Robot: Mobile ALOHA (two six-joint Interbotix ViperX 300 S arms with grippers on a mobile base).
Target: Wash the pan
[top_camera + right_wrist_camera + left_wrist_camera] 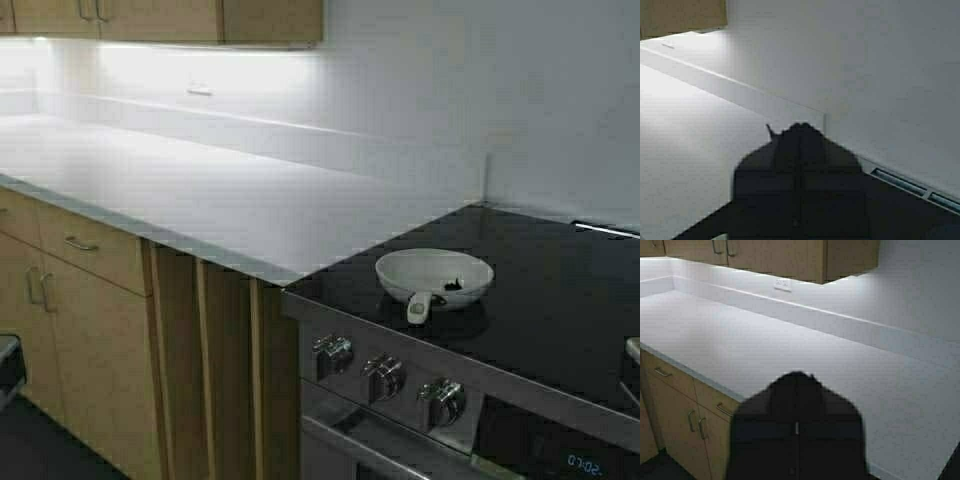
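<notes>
The small white pan (434, 276) sits on the black glass cooktop (560, 300), near its front left corner. Its stubby handle (418, 306) points toward me, and dark specks lie inside near the front. My left gripper (797, 379) is shut and empty, held above the level of the white counter. My right gripper (800, 129) is shut and empty, held above the level of the cooktop. In the high view only slivers of the arms show, at the bottom left edge (6, 368) and the right edge (632, 352). Both are well short of the pan.
A long white counter (200, 190) runs left of the stove, with wood cabinets and drawers (90, 300) below. Three steel knobs (384, 376) line the stove front. Upper cabinets (160, 18) hang above a lit white backsplash with an outlet (782, 283).
</notes>
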